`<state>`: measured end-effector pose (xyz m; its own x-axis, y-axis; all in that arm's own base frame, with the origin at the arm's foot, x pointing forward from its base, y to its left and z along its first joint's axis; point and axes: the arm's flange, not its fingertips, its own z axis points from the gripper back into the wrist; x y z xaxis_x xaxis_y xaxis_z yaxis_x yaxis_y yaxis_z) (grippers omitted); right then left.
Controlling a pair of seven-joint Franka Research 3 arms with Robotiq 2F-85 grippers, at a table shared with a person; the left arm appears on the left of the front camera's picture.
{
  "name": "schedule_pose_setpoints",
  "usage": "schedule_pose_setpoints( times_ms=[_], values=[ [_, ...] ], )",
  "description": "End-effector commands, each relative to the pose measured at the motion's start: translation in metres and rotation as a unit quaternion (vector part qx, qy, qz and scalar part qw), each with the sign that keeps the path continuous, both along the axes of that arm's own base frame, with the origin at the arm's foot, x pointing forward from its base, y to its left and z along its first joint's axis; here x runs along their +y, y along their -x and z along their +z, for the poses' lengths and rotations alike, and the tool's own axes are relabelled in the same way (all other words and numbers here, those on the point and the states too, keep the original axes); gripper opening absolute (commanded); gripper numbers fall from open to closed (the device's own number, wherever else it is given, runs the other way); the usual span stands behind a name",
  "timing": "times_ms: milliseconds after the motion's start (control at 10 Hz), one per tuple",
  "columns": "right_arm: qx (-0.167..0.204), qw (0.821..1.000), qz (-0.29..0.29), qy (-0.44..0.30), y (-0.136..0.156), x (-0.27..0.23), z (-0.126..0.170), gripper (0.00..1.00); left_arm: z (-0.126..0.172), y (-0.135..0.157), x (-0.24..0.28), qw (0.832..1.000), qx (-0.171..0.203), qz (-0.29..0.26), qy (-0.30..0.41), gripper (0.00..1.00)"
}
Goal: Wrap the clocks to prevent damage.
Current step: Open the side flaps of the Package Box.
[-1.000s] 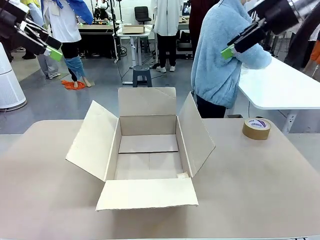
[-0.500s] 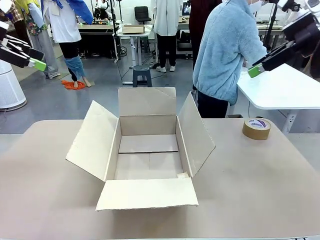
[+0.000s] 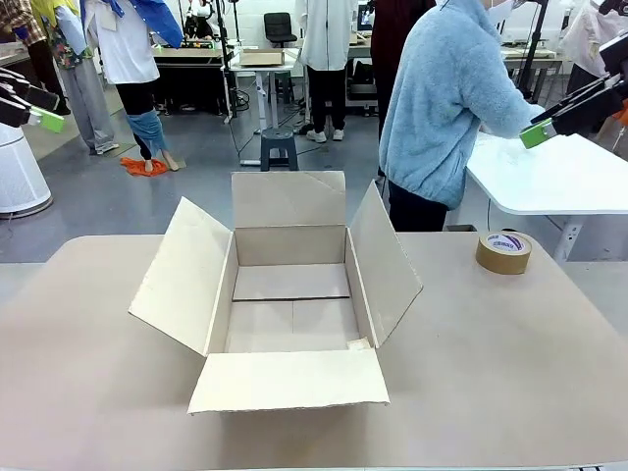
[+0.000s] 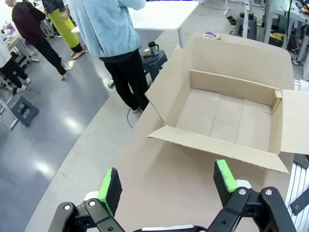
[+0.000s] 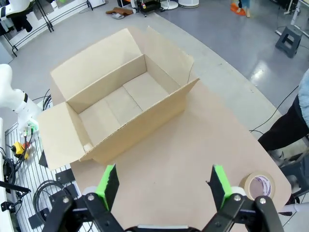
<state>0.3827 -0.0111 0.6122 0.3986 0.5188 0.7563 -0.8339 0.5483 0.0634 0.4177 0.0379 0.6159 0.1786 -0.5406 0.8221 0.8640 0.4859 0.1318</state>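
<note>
**Both pincers wide open and raised, box open at mid-bench**

Your left pincer (image 4: 166, 169) has its green pads spread as far apart as they go, and nothing sits between them. It hangs well above the bench (image 3: 510, 363), looking down on it from the left. Your right pincer (image 5: 164, 169) is the same: fully spread, gripping nothing, and raised high over the right side.

Nearest you on the bench is the cardboard box (image 3: 290, 245), set at the middle with all four flaps open. Its front flap sticks out above the bench towards you. The two side flaps lean outward and the back flap stands upright. Inside you can see bare cardboard with a seam running across the floor.

A roll of brown tape (image 3: 503, 252) lies flat towards the far right corner, well apart from the box.

Past the far edge, a person in a light blue fleece (image 3: 442, 108) stands turned to a white table (image 3: 559, 177), hands at its surface. A small grey stool (image 3: 278, 147) stands on the floor farther back.
</note>
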Motion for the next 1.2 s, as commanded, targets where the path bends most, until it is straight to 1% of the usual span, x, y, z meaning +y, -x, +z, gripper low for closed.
schedule_pose_setpoints(
  times_ms=[0,300,400,500,600,700,800,900,1000,1100],
  values=[
    [0.006,1.000,0.006,0.001,-0.0074,0.0051,-0.0039,1.00,-0.0013,-0.0045,-0.0041,1.000,0.002,-0.006,0.002,1.00],
    [0.006,1.000,0.006,0.001,-0.0074,0.0051,-0.0039,1.00,-0.0013,-0.0045,-0.0041,1.000,0.002,-0.006,0.002,1.00],
    [0.008,1.000,0.003,0.003,-0.0045,0.0041,-0.0057,1.00,-0.0036,-0.0029,-0.0040,1.000,0.005,-0.003,-0.002,0.93],
    [0.004,1.000,0.011,0.008,-0.0038,0.0025,-0.0063,0.41,-0.0034,0.0013,-0.0053,1.000,-0.001,-0.013,-0.009,0.40],
    [0.005,1.000,0.010,0.011,-0.0038,0.0022,-0.0063,0.41,-0.0031,0.0015,-0.0047,1.000,0.002,-0.011,-0.007,0.33],
    [0.004,1.000,0.009,0.014,-0.0041,0.0029,-0.0061,0.00,-0.0022,0.0006,-0.0073,1.000,0.004,-0.011,-0.009,0.00],
    [0.006,1.000,0.011,0.018,-0.0045,0.0029,-0.0058,0.36,-0.0030,0.0014,-0.0058,1.000,0.004,-0.012,-0.009,0.00],
    [0.007,1.000,0.012,0.018,-0.0050,0.0033,-0.0059,0.00,-0.0032,0.0008,-0.0058,1.000,0.005,-0.014,-0.009,0.00],
    [0.008,1.000,0.011,0.020,-0.0053,0.0037,-0.0054,0.00,-0.0041,-0.0005,-0.0051,1.000,0.007,-0.016,-0.012,0.14],
    [0.007,1.000,0.010,0.023,-0.0052,0.0038,-0.0057,0.00,-0.0060,-0.0009,-0.0058,1.000,0.009,-0.018,-0.014,0.05]
  ],
)
